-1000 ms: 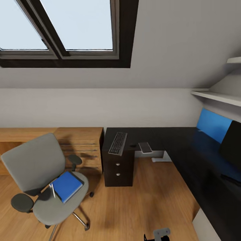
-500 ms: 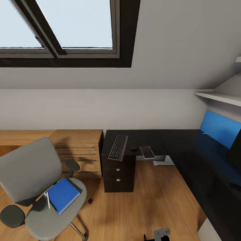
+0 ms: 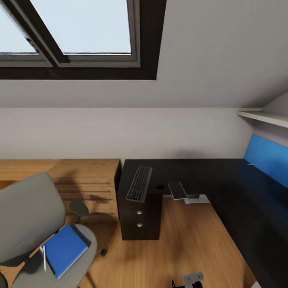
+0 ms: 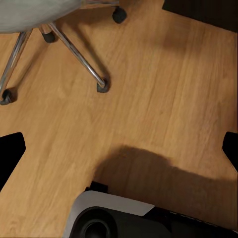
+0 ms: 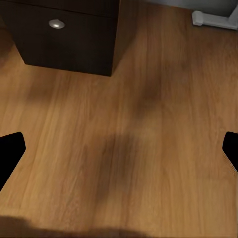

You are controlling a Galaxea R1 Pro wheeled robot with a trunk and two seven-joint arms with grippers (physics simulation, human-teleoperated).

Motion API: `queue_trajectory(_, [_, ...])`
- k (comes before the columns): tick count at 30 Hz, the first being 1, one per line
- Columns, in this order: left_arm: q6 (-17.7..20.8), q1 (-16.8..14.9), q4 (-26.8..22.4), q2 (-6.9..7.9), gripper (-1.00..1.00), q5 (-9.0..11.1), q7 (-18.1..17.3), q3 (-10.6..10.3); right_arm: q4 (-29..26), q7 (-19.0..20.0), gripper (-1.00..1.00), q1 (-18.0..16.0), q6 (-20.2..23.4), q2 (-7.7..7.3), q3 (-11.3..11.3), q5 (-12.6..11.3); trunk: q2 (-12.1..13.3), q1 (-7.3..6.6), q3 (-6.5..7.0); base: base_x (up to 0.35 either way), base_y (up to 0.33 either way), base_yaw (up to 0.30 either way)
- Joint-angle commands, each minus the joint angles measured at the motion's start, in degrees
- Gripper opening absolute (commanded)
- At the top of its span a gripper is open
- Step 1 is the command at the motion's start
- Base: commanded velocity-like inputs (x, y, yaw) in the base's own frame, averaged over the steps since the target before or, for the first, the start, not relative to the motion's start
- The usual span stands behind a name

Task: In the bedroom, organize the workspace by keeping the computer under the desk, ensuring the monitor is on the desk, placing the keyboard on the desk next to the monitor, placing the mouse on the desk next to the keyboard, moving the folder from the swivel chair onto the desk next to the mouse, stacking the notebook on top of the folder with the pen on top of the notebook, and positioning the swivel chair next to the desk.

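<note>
Folder (image 3: 64, 250) and pen (image 3: 43, 257) lie on swivel chair (image 3: 28, 216); keyboard (image 3: 139, 184) on desk (image 3: 224, 180). Both jaws spread apart over the floor, empty.

Swivel chair (image 4: 74, 47) chrome legs, casters on wood floor (image 4: 163, 89); left hand (image 4: 119, 148) fingertips spread wide

A large dark-framed skylight (image 3: 80, 40) is set in the sloped ceiling. A light-wood dresser (image 3: 86, 182) is placed against the white wall (image 3: 132, 132). A white shelf (image 3: 264, 117) is mounted at the right. The wooden floor (image 5: 148, 148) is seen below.
</note>
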Motion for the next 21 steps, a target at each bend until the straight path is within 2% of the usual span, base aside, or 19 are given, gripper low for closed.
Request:
queue_trajectory(1, [-0.14, -0.05, 0.09, 0.01, 1.00, 0.63, -0.52, -0.11, 0.06, -0.48, 1.00, -0.05, -0.05, 0.02, 0.44, 0.11, -0.10, 0.07, -0.11, 0.323, -0.086, 0.000])
queue_trajectory(5, [-0.33, -0.05, 0.56, -0.05, 1.00, 0.51, -0.57, -0.15, 0.06, -0.48, 1.00, -0.03, -0.05, 0.02, 0.44, 0.11, -0.10, 0.07, -0.11, 0.303, -0.047, 0.000])
queue_trajectory(8, [-0.58, -0.05, 0.82, 0.02, 1.00, -0.44, -0.60, -0.18, 0.06, -0.48, 1.00, -0.05, -0.05, 0.02, 0.44, 0.11, -0.10, 0.07, -0.11, 0.273, -0.013, 0.000])
queue_trajectory(11, [-2.21, 1.49, 0.92, 0.10, 1.00, -2.54, -0.61, -0.19, 0.06, -0.48, 1.00, -0.05, -0.34, 0.02, 0.50, 0.11, -0.10, 0.07, -0.11, 0.164, -0.004, 0.000])
queue_trajectory(14, [-6.36, 4.41, 0.94, 0.12, 1.00, -5.61, -1.05, -0.19, 0.08, -0.48, 1.00, -0.05, -1.12, 0.02, 0.51, 0.16, -0.10, 0.07, -0.11, 0.051, -0.001, 0.000])
queue_trajectory(17, [-11.79, 6.93, 0.96, 0.14, 1.00, -9.70, -3.88, -0.13, 0.42, -0.48, 1.00, -0.05, -1.69, 0.02, 0.46, 0.19, -0.10, 0.07, -0.11, 0.013, 0.000, 0.000])
queue_trajectory(21, [-12.52, 7.13, 0.93, 0.14, 1.00, -10.15, -4.19, -0.08, 1.07, -0.51, 1.00, -0.05, -1.79, -0.03, 0.45, 0.20, -0.10, 0.07, -0.11, 0.001, 0.000, 0.000])
